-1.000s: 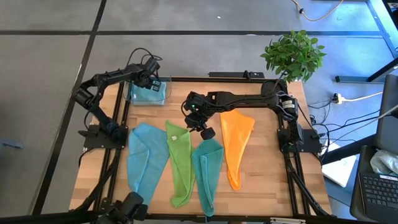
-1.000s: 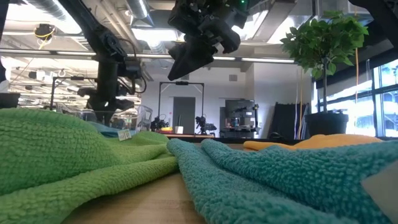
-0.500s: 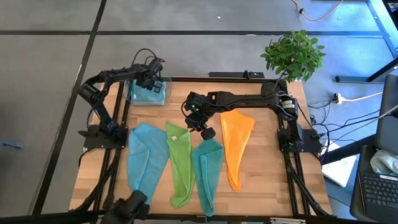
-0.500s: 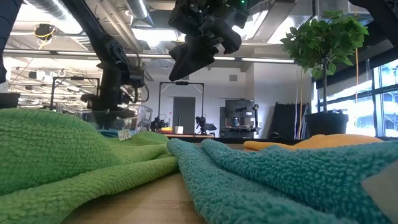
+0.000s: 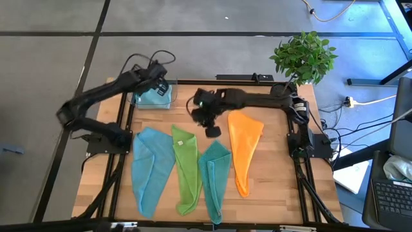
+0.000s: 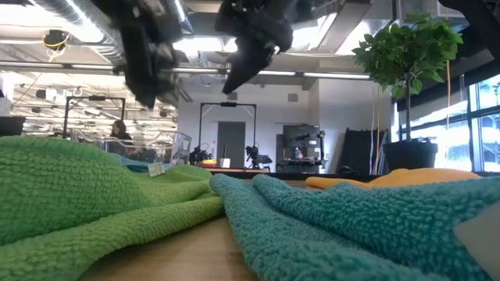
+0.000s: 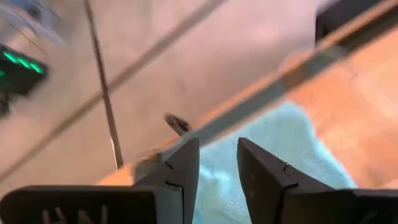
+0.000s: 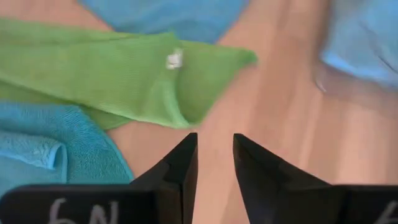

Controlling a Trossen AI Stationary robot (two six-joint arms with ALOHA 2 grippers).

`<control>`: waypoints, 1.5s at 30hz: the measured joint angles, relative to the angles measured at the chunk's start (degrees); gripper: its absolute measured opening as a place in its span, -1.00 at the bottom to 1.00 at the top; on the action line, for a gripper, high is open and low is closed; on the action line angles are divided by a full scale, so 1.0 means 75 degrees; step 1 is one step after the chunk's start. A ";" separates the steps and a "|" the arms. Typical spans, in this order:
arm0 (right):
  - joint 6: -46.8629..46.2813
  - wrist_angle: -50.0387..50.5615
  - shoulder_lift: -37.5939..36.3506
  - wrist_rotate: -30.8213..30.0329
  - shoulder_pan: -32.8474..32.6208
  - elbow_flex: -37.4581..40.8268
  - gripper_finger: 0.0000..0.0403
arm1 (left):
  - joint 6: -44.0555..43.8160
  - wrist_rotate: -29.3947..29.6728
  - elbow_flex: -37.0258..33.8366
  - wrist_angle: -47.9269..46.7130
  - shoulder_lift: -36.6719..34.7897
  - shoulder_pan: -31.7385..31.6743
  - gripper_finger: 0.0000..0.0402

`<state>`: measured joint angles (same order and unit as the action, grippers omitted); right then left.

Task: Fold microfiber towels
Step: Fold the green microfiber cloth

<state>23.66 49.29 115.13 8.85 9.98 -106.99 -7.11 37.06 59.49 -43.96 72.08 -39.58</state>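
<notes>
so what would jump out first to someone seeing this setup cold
Four bright cloths fanned side by side across the wooden table: a light blue towel, a lime green towel, a teal towel and an orange towel. Next, the two dark arms above them: the right gripper hangs empty by the green towel's top, and the left gripper hovers over another light blue towel at the far left corner.

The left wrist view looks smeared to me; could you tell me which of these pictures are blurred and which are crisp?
Left wrist view: background streaked by motion blur, only the left gripper sharp. Right wrist view: lime green towel mildly soft. Low view: both arms overhead smeared, the near teal towel crisp. High view: sharp overall, slight blur on the left arm.
</notes>
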 joint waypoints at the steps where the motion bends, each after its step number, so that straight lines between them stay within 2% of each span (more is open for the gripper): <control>1: -0.0178 -0.0016 -0.0130 0.0107 0.0151 0.0007 -0.49 | -0.0180 0.0342 -0.0051 -0.0013 -0.0354 0.0358 -0.50; 4: -0.0555 -0.0521 -0.0576 0.0549 0.0550 0.0288 -0.49 | -0.0810 0.1011 -0.0310 0.0102 -0.1267 0.1580 -0.50; 7: -0.0734 -0.0772 -0.0861 0.1040 0.0817 0.0673 -0.49 | -0.1453 0.1142 -0.0711 0.0618 -0.1916 0.2811 -0.50; 11: -0.1205 -0.0897 -0.1158 0.1514 0.1141 0.1434 -0.49 | -0.1762 0.1274 -0.1574 0.1924 -0.2316 0.4265 -0.50; 14: -0.1522 -0.0943 -0.1536 0.1747 0.1233 0.2502 -0.49 | -0.1791 0.1353 -0.2309 0.3074 -0.2392 0.5237 -0.50; 15: -0.1570 -0.1123 -0.1719 0.2086 0.1202 0.2961 -0.49 | -0.1748 0.1360 -0.2582 0.3650 -0.2383 0.5557 -0.50; 18: -0.1927 -0.2533 -0.2455 0.3733 0.0953 0.4539 -0.49 | -0.0780 0.1204 -0.3498 0.6353 -0.2259 0.6442 -0.50; 21: -0.2187 -0.3826 -0.3030 0.5189 0.0686 0.5955 -0.49 | 0.0885 0.0539 -0.4376 0.9406 -0.2041 0.7037 -0.49; 24: -0.2550 -0.5230 -0.3327 0.5745 0.0432 0.6947 -0.49 | 0.1875 -0.0182 -0.4929 1.1411 -0.1903 0.7208 -0.50; 27: -0.2686 -0.6804 -0.3356 0.5957 0.0117 0.7558 -0.49 | 0.2004 -0.0742 -0.5083 1.1980 -0.1902 0.7143 -0.50; 29: -0.2586 -0.7704 -0.3281 0.5894 -0.0106 0.7821 -0.49 | 0.2014 -0.1043 -0.5086 1.1887 -0.1902 0.7094 -0.49; 31: -0.2509 -0.8186 -0.3273 0.5309 -0.0297 0.7940 -0.49 | 0.1998 -0.1221 -0.5086 1.1697 -0.1902 0.7095 -0.49; 36: -0.2526 -0.8203 -0.3272 0.2461 -0.0694 0.8157 -0.49 | 0.0938 -0.1265 -0.5091 1.0310 -0.1893 0.7097 -0.52; 39: -0.2713 -0.8407 -0.3272 0.1218 -0.0813 0.8339 -0.47 | 0.0242 -0.1050 -0.5092 0.9836 -0.1833 0.7060 -0.52; 42: -0.2969 -0.8867 -0.3269 0.0633 -0.0878 0.8527 -0.38 | -0.0048 -0.0975 -0.5092 0.9571 -0.1759 0.7061 -0.52; 45: -0.3027 -0.9311 -0.3261 0.0603 -0.0960 0.8622 -0.24 | -0.0227 -0.0623 -0.5094 0.9243 -0.1589 0.7063 -0.52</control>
<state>0.96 -20.54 90.67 13.38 2.77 -42.33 -8.81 32.39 21.28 25.37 60.17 13.39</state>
